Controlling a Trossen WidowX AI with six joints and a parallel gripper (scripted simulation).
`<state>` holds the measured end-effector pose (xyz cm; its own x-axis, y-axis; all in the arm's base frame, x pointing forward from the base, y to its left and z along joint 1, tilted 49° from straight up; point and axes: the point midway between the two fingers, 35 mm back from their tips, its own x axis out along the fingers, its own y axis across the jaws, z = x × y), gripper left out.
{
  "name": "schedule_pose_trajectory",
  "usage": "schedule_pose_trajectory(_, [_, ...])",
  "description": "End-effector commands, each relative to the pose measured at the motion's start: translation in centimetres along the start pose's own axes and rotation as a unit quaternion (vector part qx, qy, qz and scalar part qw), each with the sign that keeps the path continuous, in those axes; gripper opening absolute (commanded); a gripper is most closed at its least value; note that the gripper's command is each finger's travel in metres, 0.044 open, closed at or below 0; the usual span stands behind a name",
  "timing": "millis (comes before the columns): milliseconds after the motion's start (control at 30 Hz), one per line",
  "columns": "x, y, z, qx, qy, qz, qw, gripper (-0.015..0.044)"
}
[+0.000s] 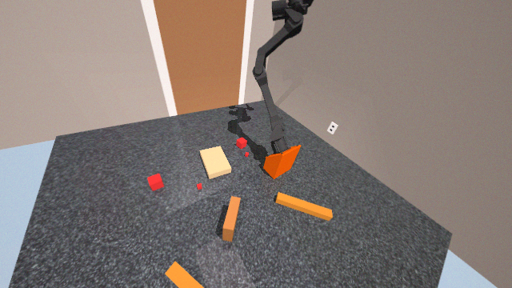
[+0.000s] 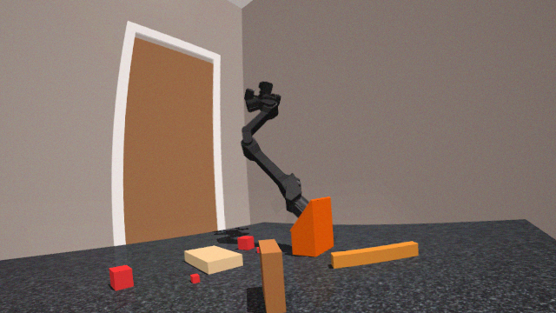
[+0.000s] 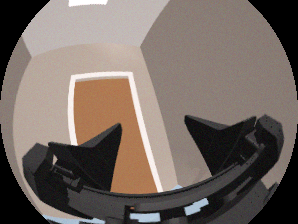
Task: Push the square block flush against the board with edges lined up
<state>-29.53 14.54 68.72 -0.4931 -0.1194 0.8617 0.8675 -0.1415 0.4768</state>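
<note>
The orange base of my arm stands on the dark table, with one flat face turned to the cameras. My gripper is high above the table, at the end of the raised arm. The wrist view looks at the door and wall, and shows the fingers spread wide with nothing between them. An orange board lies flat a little in front of the base, apart from it.
A tan flat square block lies left of the orange base. A second orange board is raised at a tilt, and a third lies at the front edge. Red cubes are scattered around.
</note>
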Motion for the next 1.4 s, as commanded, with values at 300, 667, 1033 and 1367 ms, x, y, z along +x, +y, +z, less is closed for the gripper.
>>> schedule_pose_trajectory(300, [-1.2, -0.3, 3.0, -0.032, -0.026, -0.020, 0.999, 0.0137])
schedule_pose_trajectory(667, [-5.0, -3.8, 10.9, -0.062, -0.132, -0.095, 0.985, 0.0000])
schedule_pose_trajectory(1033, [-11.1, -6.3, 19.3, -0.104, -0.247, -0.170, 0.948, 0.0000])
schedule_pose_trajectory(1367, [-17.2, -7.2, 25.0, -0.108, -0.329, -0.219, 0.912, 0.0000])
